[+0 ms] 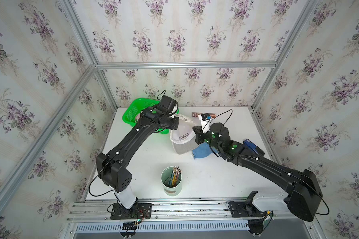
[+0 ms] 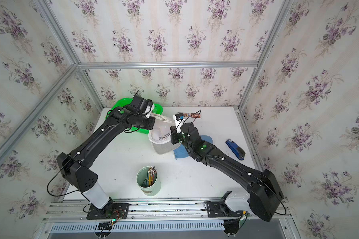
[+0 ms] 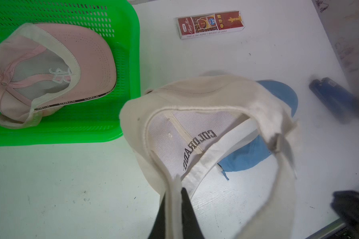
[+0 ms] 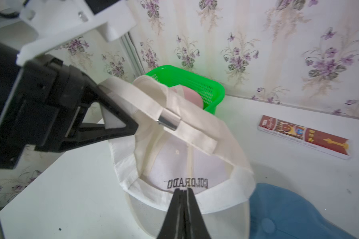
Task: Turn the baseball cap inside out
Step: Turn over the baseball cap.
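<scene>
loc: robot lab cell | cues: alu frame, wallpaper panels, arm rail

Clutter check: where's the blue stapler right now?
In both top views the blue stapler lies on the table near its right edge, apart from the blue cap to its left.

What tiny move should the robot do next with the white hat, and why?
Probably the right pincer, shut on nothing, clear of the front band, should peel that band outward. The white cap opens upward with mirrored COLORADO showing inside, so it isn't flipped yet, and the left pincer holds the back strap up, steadying it.
</scene>
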You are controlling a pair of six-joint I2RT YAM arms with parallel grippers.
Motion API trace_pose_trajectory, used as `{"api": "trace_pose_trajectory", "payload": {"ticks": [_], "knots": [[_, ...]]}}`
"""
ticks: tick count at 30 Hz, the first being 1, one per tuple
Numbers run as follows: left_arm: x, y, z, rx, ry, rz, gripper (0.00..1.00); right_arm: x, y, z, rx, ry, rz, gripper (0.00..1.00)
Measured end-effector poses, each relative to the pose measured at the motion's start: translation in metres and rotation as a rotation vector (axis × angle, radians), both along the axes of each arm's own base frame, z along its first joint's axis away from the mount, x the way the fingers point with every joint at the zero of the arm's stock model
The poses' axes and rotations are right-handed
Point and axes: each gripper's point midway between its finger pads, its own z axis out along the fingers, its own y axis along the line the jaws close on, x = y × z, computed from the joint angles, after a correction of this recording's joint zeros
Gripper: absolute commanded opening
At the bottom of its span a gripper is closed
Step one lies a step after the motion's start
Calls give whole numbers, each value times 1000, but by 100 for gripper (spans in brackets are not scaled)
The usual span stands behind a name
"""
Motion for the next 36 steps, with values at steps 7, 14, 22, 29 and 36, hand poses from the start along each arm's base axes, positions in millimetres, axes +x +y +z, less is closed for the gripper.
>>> {"api": "trace_pose_trajectory", "payload": {"ticks": [7, 14, 22, 29, 36], "knots": [[-6, -7, 4, -12, 2, -22, 0, 11, 29, -18, 38, -19, 22, 0], [-31, -19, 13, -69, 15, -80, 0, 46, 48, -9, 93, -122, -43, 0], [-52, -26, 17, -123, 41, -133, 0, 74, 58, 8, 174, -219, -73, 0], [-52, -14, 14, -82, 29, -107, 0, 84, 93, 29, 296, -254, 23, 0], [-54, 0, 27, -76, -4, -79, 0, 91, 112, 26, 319, -221, 75, 16]]}}
